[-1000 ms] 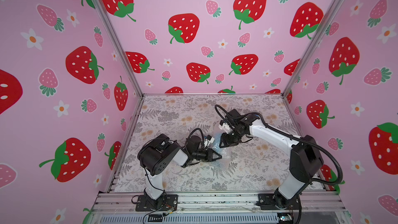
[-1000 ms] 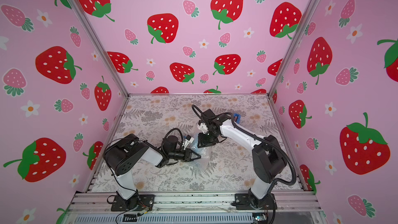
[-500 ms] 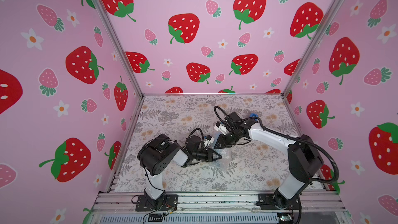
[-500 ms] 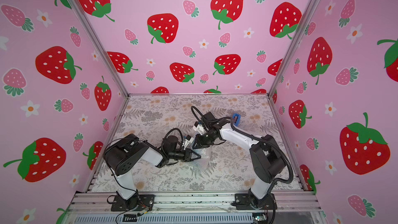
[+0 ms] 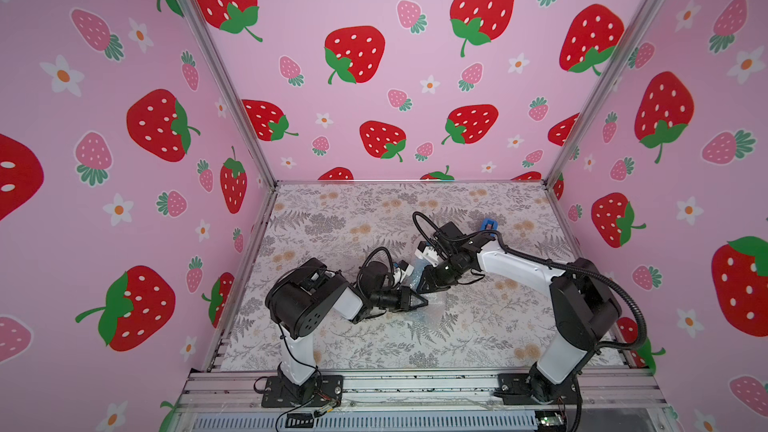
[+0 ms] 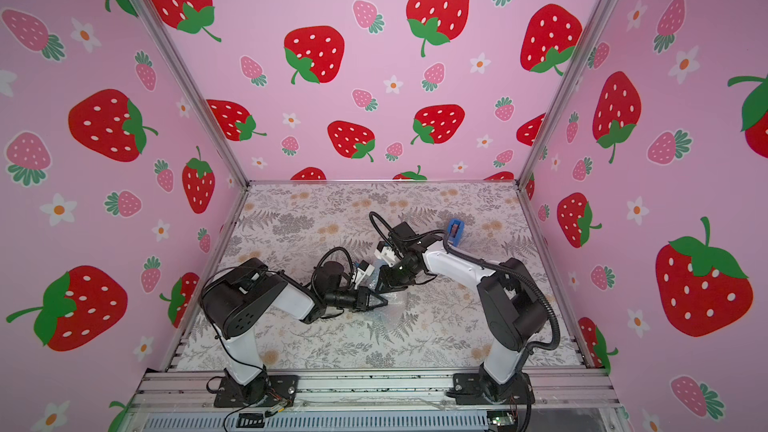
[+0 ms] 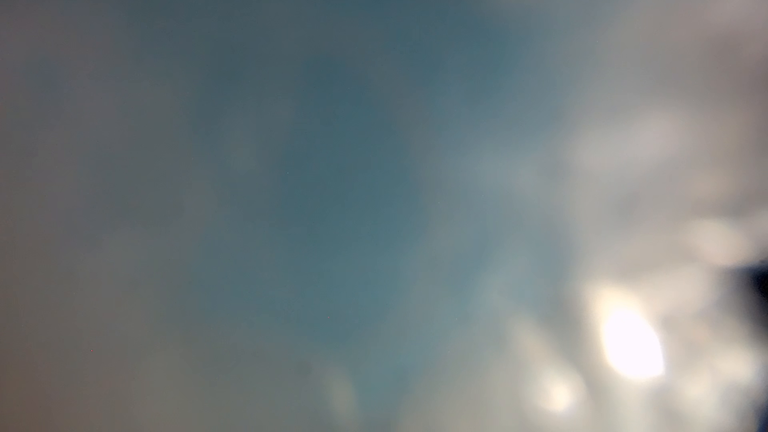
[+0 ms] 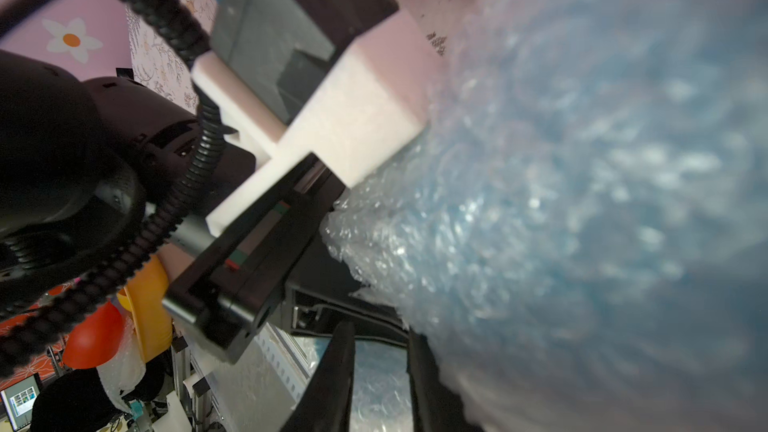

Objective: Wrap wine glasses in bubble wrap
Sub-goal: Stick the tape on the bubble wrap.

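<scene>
Evidently the light-blue goblet (image 8: 623,160), swathed in bubble wrap (image 8: 395,243), is flanked closely by both grippers. The left gripper (image 5: 424,303) is pinched on wrap; whether the right gripper (image 5: 422,285) grips cannot be told.

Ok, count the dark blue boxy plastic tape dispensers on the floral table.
1. The dark blue boxy plastic tape dispenser sits toward the back right of the floral table, just behind the right arm. The arms may hide others.

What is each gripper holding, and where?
Left gripper: jaws shut on a bunched edge of the bubble wrap. Right gripper: jaws straddle wrap over the goblet; a firm grip cannot be told.
</scene>
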Controlling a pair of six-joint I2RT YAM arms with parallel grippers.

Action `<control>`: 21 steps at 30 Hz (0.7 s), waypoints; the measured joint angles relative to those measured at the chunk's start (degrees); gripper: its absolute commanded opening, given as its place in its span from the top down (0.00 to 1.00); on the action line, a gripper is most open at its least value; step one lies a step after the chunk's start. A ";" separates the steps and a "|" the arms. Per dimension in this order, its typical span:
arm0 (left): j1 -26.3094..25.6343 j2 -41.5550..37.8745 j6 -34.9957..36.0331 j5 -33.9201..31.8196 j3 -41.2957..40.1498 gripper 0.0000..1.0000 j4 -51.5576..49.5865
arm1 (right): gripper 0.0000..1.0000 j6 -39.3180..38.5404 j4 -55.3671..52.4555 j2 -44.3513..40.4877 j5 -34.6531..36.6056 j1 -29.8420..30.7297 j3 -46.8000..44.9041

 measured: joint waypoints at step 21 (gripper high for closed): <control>-0.02 -0.02 -0.07 0.00 0.00 1.00 0.00 | 0.70 -2.86 1.05 -3.63 2.47 -1.09 -4.70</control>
